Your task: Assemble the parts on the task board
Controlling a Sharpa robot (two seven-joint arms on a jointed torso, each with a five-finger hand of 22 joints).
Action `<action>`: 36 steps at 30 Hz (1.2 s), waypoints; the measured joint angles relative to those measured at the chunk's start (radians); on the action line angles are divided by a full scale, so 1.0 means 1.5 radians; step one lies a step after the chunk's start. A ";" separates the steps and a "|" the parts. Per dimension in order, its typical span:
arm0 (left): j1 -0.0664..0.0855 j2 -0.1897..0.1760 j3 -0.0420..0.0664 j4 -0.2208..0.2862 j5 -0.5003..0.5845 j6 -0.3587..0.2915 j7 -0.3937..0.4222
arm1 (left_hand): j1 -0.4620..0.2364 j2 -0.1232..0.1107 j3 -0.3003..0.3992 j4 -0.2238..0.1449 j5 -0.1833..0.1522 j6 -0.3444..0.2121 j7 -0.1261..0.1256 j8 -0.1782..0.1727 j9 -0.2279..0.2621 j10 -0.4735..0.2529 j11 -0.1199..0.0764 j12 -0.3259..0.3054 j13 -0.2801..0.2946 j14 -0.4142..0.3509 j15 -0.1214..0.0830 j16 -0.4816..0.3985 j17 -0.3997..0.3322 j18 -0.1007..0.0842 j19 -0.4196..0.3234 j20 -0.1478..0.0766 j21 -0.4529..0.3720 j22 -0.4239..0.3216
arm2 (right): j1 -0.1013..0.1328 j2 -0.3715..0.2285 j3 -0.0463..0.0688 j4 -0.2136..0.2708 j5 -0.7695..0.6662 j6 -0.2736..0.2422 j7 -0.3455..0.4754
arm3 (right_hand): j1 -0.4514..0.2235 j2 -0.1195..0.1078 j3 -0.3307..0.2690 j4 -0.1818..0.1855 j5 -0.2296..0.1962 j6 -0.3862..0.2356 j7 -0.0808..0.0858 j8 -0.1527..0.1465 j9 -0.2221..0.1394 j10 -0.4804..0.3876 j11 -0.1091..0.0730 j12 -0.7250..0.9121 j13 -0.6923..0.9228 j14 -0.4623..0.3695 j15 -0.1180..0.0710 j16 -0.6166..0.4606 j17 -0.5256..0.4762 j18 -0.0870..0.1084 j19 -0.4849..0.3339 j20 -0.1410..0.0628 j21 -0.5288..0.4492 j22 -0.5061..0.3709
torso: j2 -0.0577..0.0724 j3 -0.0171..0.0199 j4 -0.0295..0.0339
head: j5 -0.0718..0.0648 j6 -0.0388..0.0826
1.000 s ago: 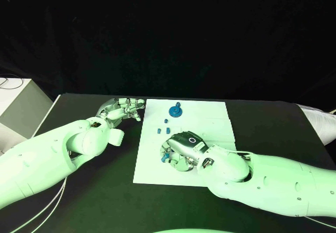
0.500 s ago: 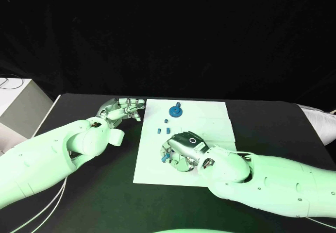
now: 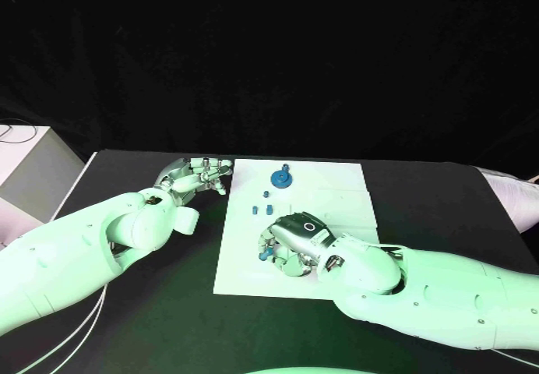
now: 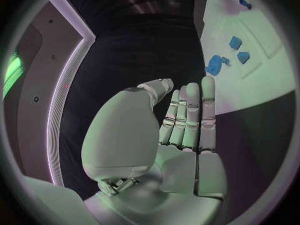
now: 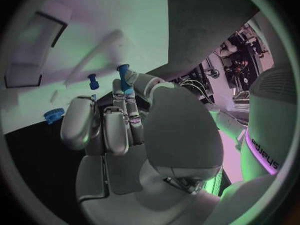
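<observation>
My right hand (image 3: pixel 294 236): over the near left part of the task board (image 3: pixel 337 195), palm down, fingers curled downward. In the right wrist view the fingertips (image 5: pixel 128 92) close round a small blue peg (image 5: pixel 123 76), thumb on one side and a finger on the other, so I have hold of it.
My left hand (image 3: pixel 198 174): on the black table (image 3: pixel 135 327) just beside the board's far left edge. In the left wrist view my fingers (image 4: pixel 190 116) lie straight and side by side, thumb set apart, with nothing in them.
Task board: the white plate in the middle of the table, between my two arms.
Blue round part (image 3: pixel 283 178): near the board's far edge, well apart from my right hand.
Small blue pieces (image 3: pixel 263 209): on the board's left side, between the round part and my right hand.
</observation>
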 measured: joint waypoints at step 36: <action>0.000 -0.001 0.000 0.000 0.000 0.000 -0.002 | 0.000 0.000 0.000 0.000 0.000 0.000 0.000 0.000 0.000 0.000 0.000 0.000 0.000 0.000 0.000 0.000 0.000 0.000 0.000 0.000 -0.002 0.000 | 0.000 0.012 0.000 -0.015 0.016 0.033 0.010 | -0.072 -0.030 -0.032 0.008 0.044 -0.087 0.016 -0.058 -0.008 -0.054 0.008 -0.063 0.043 0.004 0.016 -0.005 -0.031 0.000 -0.012 0.012 -0.031 -0.024 | 0.000 -0.0004 0.0002 | 0.000 -0.001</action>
